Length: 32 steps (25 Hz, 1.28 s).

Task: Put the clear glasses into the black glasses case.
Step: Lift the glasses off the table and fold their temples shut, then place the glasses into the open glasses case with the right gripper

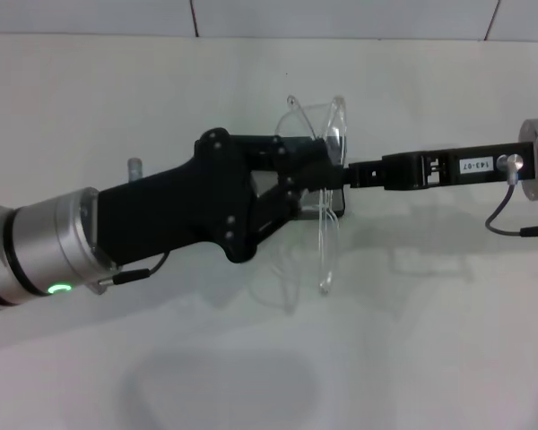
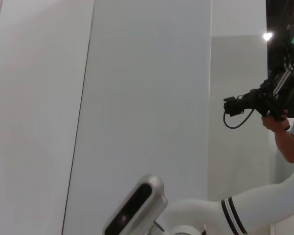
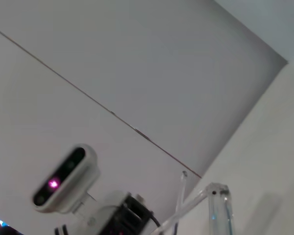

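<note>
The clear glasses (image 1: 326, 242) hang above the white table (image 1: 430, 340) in the head view, with the lens running from far to near and one thin temple arm pointing left at the far end. My left gripper (image 1: 330, 175) reaches in from the left, and its fingers converge on the middle of the lens. From the right, my right gripper (image 1: 351, 175) meets the same spot, seen edge-on. The right wrist view shows clear parts of the glasses (image 3: 213, 205) close up. The black glasses case is partly hidden under the arms.
A small grey post (image 1: 134, 167) sticks out from the far side of my left arm. The table's far edge meets a tiled wall (image 1: 341, 18). Each wrist view shows the other arm's wrist camera (image 2: 137, 205) (image 3: 63, 178). A person holding a camera (image 2: 264, 100) stands farther off.
</note>
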Motion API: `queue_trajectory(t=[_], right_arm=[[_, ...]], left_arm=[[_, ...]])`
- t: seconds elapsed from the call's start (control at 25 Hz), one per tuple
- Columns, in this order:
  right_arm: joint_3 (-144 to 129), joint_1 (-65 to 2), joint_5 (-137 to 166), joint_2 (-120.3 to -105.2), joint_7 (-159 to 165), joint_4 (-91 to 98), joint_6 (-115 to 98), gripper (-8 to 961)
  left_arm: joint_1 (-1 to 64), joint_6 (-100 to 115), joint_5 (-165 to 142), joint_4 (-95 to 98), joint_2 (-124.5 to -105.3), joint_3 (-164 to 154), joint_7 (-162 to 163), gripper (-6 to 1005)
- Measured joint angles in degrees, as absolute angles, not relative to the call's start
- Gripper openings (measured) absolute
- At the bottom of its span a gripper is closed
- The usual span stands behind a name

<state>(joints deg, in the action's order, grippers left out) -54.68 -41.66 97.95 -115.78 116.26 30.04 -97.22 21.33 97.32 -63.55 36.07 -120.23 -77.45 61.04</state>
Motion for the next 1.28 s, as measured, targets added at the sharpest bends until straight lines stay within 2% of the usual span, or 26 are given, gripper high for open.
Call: queue_trajectory(t=[1.04,1.28], right_arm=[[-54.81,-42.00,93.64,-115.78,116.09,30.22,-98.60,56],[-54.70,-41.30,93.89,-115.35,115.82,30.31,-97.83,57]], left_arm=[[21.69,97.16,-60.27,31.25,-120.39,-80.16,58.01,128],[20.92,99.14,-56.42,33.20,-119.84,-79.71,58.17,127]])
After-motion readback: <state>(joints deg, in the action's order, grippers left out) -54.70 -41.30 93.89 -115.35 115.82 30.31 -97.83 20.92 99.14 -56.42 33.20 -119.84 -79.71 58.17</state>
